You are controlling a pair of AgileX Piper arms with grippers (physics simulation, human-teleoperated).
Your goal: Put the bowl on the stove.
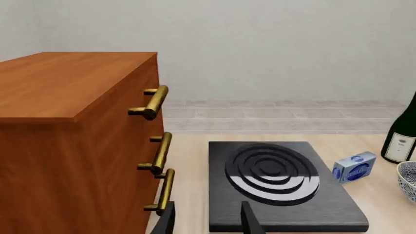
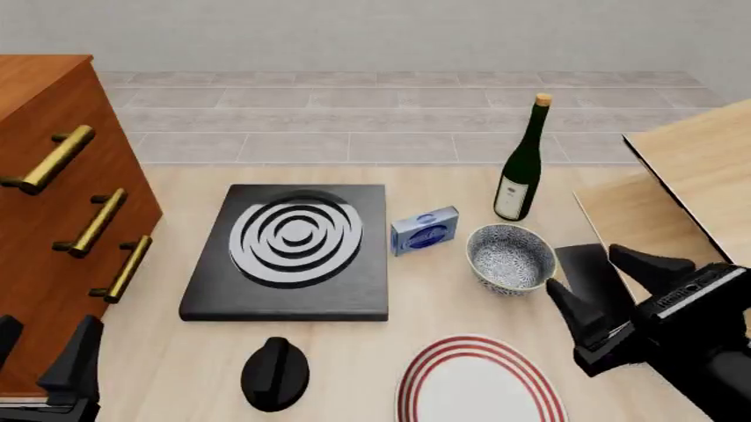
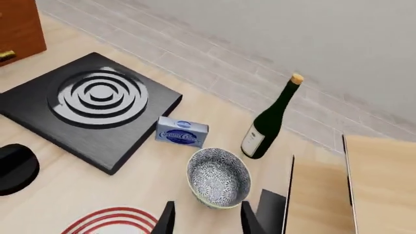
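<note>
Currently bowl [image 2: 511, 258] sits upright on desk [image 2: 176, 369], at 3 o'clock of stove [image 2: 290, 251]. Right end effector [image 2: 593, 291] wide open, empty, beside bowl. Left end effector [image 2: 41, 352] open, empty.

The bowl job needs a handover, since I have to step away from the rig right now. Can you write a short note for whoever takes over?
Left gripper: open, empty, low near the wooden drawer cabinet, away from the job.
Right gripper: open, empty, just right of the bowl, not touching it.
Bowl: upright on the table between the stove and the right gripper, with a small blue box beside it toward the stove and a wine bottle behind it.
Stove: burner bare.
Done: right arm is near the bowl.
Left: grasp the bowl, lift it clear of the box, set it on the burner, release.
</note>
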